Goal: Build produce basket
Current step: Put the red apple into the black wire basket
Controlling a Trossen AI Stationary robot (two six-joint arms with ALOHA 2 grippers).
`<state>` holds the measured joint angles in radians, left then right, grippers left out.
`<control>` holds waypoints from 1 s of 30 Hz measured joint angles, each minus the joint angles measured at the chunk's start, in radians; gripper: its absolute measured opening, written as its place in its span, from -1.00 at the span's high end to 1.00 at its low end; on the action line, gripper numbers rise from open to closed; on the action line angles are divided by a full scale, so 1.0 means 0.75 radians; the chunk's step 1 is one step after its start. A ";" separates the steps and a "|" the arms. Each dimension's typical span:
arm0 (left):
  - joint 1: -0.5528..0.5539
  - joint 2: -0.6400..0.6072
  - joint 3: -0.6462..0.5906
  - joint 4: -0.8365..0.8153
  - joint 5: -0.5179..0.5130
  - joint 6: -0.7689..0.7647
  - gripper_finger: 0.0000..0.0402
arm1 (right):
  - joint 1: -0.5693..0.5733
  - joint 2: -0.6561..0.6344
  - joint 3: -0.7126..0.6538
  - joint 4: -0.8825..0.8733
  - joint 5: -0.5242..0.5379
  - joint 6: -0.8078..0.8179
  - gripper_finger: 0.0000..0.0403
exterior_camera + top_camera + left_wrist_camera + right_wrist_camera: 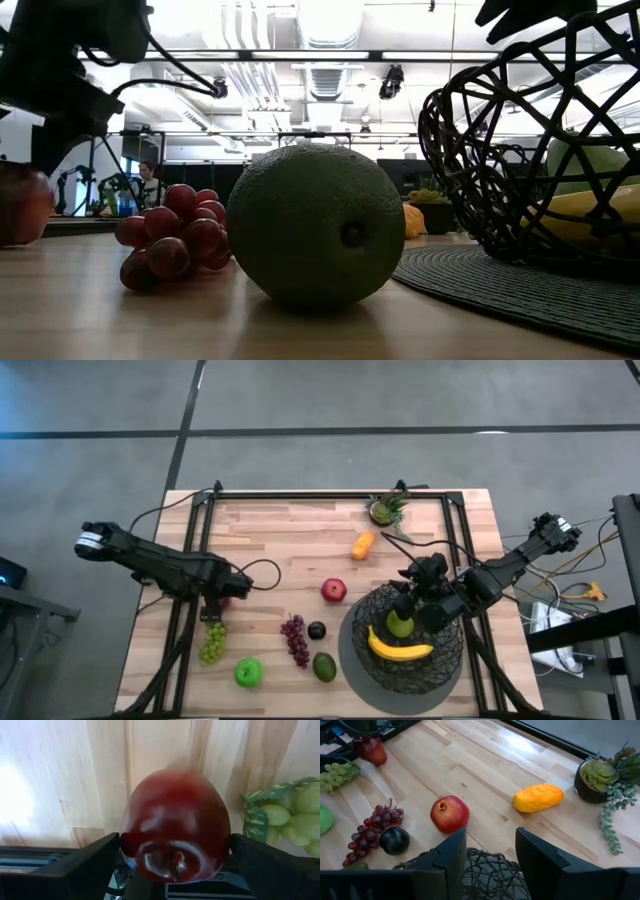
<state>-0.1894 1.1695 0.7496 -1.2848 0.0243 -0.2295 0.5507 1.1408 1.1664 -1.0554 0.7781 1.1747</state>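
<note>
1. The left gripper (222, 598) sits at the table's left side, its two fingers open over a red apple (175, 827), with the green grapes (213, 641) just beside it.
2. The right gripper (408, 600) hangs above the wire basket (445, 650), its fingers spread apart and holding nothing; the basket's rim shows just beneath them in the right wrist view.
3. The basket stands on a flat grey mat (350, 660) at the table's right front and holds two pieces so far: a yellow banana (400, 649) and a green pear (400, 625).
4. Left on the wood are a pomegranate-like red fruit (449, 814), an orange piece (538, 797), purple grapes (371, 830), a dark plum (394, 840), an avocado (324, 666) and a green apple (248, 673).
5. By this count the job looks only begun: two fruits in, one about to be grasped, seven more to go.
6. A small potted succulent (596, 776) stands at the far edge, apart from the produce.
</note>
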 joint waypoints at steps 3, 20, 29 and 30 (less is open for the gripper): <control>0.000 0.012 -0.011 0.014 -0.001 0.000 -0.85 | 0.000 0.000 0.000 0.000 0.000 0.005 0.22; 0.001 0.144 0.062 0.042 0.046 0.000 -0.49 | 0.001 -0.002 0.046 0.017 -0.033 -0.023 0.22; 0.001 0.286 0.596 -0.015 0.037 0.007 -0.49 | 0.002 -0.009 0.187 -0.089 -0.134 -0.157 0.22; 0.003 0.339 0.688 -0.015 0.037 0.026 -0.49 | 0.002 -0.009 0.200 -0.125 -0.134 -0.151 0.22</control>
<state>-0.1870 1.4241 1.2655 -1.2961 0.0517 -0.2102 0.5518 1.1343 1.3162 -1.1491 0.6776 1.0616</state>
